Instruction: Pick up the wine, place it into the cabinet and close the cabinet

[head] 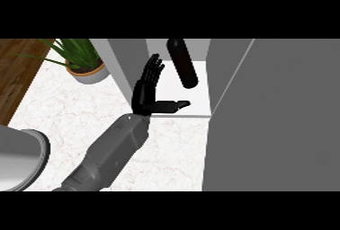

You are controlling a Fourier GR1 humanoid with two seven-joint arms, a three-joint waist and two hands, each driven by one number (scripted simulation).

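Fingers (152, 72) of the left hand (146, 92) stand straight (thumb out sideways), holding nothing, beside the wine (182, 63) inside the cabinet (123, 63).

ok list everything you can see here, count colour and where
wine bottle: one, black, inside the open cabinet, upper centre
cabinet: one, grey with white floor, upper centre
cabinet door: one, grey, open, filling the right side
potted plant: one, green leaves in a tan and grey pot, upper left on the counter
counter: one, white marble, left and centre
round grey object: one, left edge, only partly seen
hand: one, black, open, at the cabinet's opening beside the bottle; which side is unclear
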